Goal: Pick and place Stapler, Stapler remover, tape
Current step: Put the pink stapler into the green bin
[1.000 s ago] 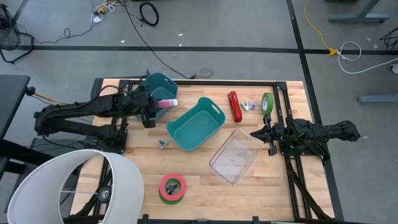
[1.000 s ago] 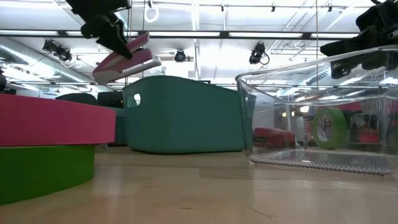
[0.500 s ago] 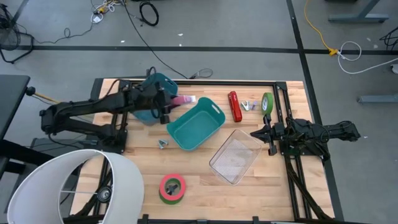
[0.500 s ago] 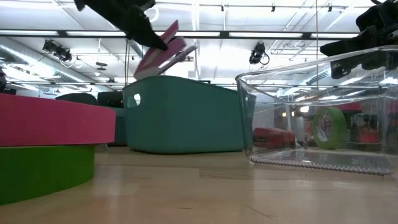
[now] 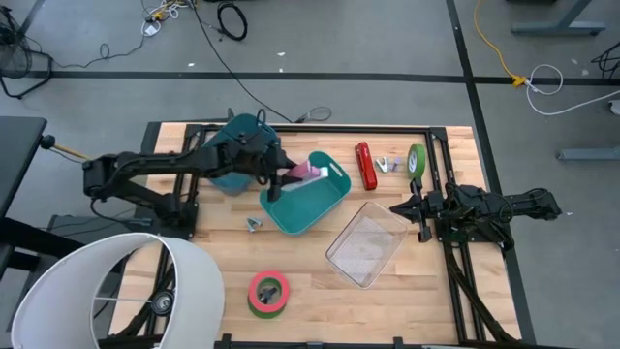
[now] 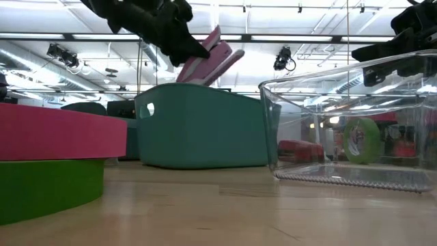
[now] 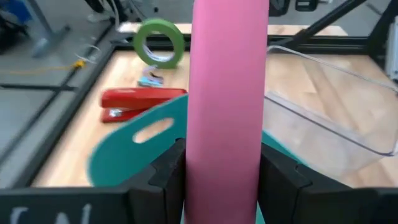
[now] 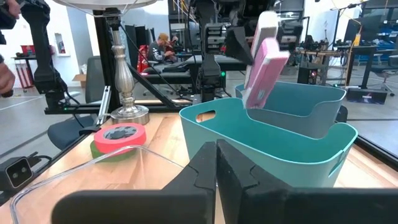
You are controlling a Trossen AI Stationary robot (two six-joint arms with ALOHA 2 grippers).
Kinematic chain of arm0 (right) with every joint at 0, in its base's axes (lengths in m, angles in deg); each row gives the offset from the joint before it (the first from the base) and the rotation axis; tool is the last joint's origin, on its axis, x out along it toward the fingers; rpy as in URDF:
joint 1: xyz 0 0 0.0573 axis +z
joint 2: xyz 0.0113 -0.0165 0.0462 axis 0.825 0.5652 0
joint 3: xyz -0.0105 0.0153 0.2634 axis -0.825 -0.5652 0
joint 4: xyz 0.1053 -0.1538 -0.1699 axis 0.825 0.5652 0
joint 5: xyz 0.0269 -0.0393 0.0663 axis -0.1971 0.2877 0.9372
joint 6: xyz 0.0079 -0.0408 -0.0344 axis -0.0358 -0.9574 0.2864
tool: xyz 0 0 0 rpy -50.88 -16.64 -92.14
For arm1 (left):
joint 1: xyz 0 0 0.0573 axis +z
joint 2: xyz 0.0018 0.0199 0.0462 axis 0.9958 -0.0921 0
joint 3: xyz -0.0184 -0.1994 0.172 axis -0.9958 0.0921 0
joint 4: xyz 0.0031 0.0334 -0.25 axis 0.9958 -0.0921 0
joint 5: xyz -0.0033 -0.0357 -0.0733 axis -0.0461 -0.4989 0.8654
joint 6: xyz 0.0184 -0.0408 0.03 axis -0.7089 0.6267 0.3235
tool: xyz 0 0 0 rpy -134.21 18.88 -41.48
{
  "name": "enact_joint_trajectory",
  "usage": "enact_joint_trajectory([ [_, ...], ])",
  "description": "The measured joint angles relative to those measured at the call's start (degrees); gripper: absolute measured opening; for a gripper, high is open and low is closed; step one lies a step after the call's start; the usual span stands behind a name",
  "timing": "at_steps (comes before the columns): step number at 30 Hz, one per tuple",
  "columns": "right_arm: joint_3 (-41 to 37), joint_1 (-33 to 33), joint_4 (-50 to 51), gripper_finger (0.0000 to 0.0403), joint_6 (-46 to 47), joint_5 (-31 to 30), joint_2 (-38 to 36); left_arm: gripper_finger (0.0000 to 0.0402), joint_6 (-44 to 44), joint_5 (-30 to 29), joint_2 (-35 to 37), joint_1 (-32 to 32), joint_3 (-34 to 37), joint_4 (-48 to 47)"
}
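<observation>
My left gripper (image 5: 291,175) is shut on a pink stapler (image 5: 306,172), which hangs over the teal bin (image 5: 320,199) in the middle of the table. A red stapler (image 5: 365,165) lies at the far side, and a green tape roll (image 5: 417,162) stands on edge beside it. Between those two lies a small pale item (image 5: 390,164). A small grey metal piece (image 5: 254,224) lies left of the bin; either may be the staple remover. The red-and-green tape (image 5: 268,293) lies flat near the front edge. My right gripper (image 5: 412,208) waits shut at the right. My left gripper pinches the pink stapler's two long sides (image 7: 227,149) between its fingers (image 7: 166,177). The fingers come from the table's left, slanting down, and lie across the stapler, which sticks out past their tips. The stapler (image 6: 208,58) is lifted clear and tilted above the bin's rim.
A second teal bin (image 5: 242,136) stands at the far left under my left arm. A clear plastic container (image 5: 366,242) lies right of the middle bin. A white lampshade (image 5: 97,291) covers the near left corner.
My left gripper has carried the pink stapler toward the table's right, from over the far-left bin to over the middle bin, sinking a little. The wrist has rolled and tipped. The stapler now stands steeper than before.
</observation>
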Motion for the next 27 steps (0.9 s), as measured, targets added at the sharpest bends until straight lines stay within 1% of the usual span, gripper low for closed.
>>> enact_joint_trajectory([
  [9,0.0,0.0,0.0,0.0015,0.2,0.0,0.0,0.0159,4.4,5.7,-6.6,0.0,0.0,0.4],
  [14,0.0,0.0,0.0,0.0015,0.2,0.0,0.0,0.0161,4.6,6.5,-9.6,0.0,0.0,0.4],
  [16,0.0,0.0,0.0,0.0015,0.2,0.0,0.0,0.0161,6.0,6.4,-10.6,0.0,0.0,0.4],
  [22,0.0,0.0,0.0,0.0015,0.1,0.0,0.0,0.0162,10.3,2.5,-12.6,0.0,0.0,0.0],
  [27,0.0,0.0,0.0,0.0015,0.1,0.0,0.0,0.0161,15.2,-3.9,-12.8,-0.1,0.0,0.0],
])
